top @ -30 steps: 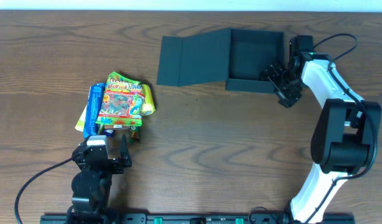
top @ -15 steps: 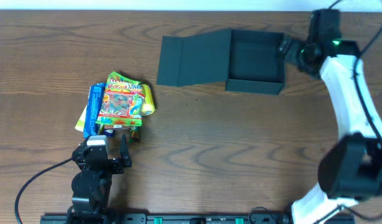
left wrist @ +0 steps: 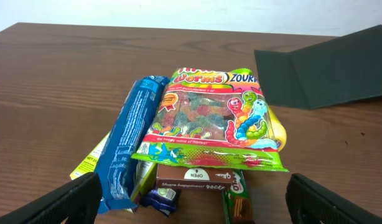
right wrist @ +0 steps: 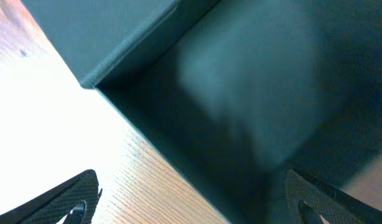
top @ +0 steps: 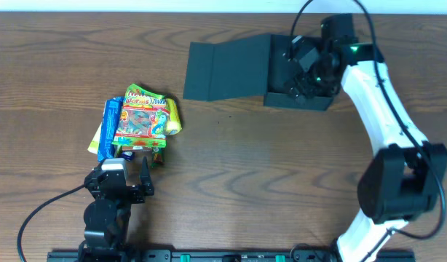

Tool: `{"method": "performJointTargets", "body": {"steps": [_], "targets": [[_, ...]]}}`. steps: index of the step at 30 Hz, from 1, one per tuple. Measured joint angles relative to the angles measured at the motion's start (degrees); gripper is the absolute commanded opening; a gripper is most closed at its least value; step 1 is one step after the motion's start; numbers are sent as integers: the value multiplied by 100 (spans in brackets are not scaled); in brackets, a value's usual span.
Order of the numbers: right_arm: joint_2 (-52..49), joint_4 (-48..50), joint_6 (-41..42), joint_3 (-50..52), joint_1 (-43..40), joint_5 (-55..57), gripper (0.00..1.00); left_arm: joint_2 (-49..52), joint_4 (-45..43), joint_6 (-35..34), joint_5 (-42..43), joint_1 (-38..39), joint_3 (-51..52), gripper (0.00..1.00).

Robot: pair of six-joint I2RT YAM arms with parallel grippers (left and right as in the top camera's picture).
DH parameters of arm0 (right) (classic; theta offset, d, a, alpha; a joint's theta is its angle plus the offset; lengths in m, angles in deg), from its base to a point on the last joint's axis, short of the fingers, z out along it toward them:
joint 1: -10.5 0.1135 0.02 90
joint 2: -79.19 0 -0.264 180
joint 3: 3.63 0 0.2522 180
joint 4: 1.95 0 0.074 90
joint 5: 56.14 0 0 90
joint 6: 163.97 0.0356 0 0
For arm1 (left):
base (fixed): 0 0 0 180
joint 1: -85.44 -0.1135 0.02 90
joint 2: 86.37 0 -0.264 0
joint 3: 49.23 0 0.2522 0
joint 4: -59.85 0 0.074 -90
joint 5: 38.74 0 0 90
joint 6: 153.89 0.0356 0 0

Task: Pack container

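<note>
Fingers (right wrist: 73, 194) of our right gripper (top: 305, 73) hang spread over the box (top: 296, 100), perhaps to steady it; our left gripper (left wrist: 191, 202) sits open, facing the candy bags (left wrist: 209, 118).

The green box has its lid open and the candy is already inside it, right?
Not quite. The container does have its lid open, but the candy bags lie in a pile on the table, away from it, not inside. The overhead view shows this.
</note>
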Motion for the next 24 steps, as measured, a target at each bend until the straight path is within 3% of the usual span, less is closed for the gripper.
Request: {"method": "performJointTargets", "body": {"steps": [12, 17, 19, 21, 24], "targets": [[-474, -186, -232, 9, 247, 225, 86, 0, 0, 0, 0, 0, 0, 95], [-503, -175, -289, 9, 286, 315, 63, 2, 0, 0, 0, 0, 0, 95], [-560, -168, -267, 9, 289, 334, 45, 0, 0, 0, 0, 0, 0, 95], [-632, -168, -125, 9, 289, 350, 34, 0, 0, 0, 0, 0, 0, 96], [-699, -138, -28, 9, 306, 367, 31, 0, 0, 0, 0, 0, 0, 96]]}}
